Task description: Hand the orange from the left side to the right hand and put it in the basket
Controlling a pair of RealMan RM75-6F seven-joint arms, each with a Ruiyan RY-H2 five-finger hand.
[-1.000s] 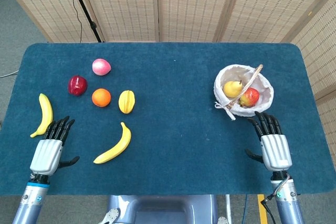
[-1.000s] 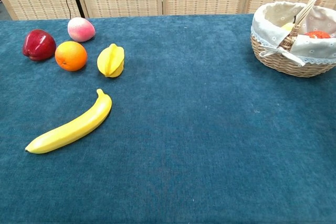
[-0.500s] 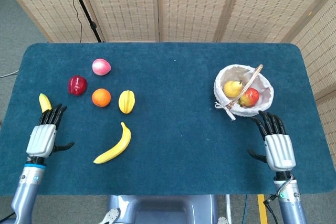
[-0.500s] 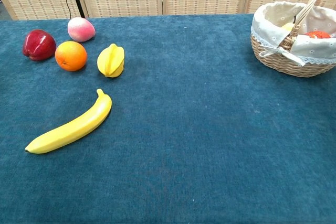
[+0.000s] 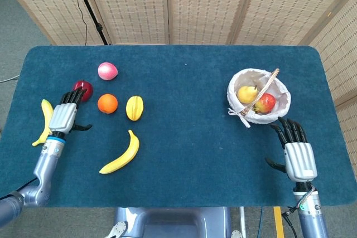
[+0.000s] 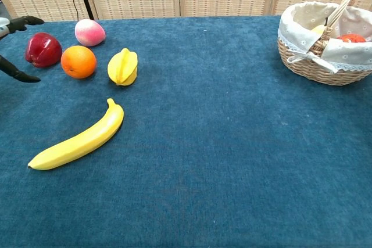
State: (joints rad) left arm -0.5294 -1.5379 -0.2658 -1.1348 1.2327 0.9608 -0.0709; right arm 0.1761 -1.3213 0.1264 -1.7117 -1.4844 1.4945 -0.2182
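The orange (image 5: 107,103) sits on the blue surface (image 5: 184,154) among fruit at the left; the left hand (image 5: 64,116), empty with fingers spread, hovers beside it, likely approaching; the right hand (image 5: 298,154) waits open near the basket (image 5: 233,90).

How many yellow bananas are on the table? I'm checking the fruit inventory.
2. One long yellow banana lies near the front, below the yellow starfruit. A second yellow banana lies at the far left edge, partly hidden by the left hand.
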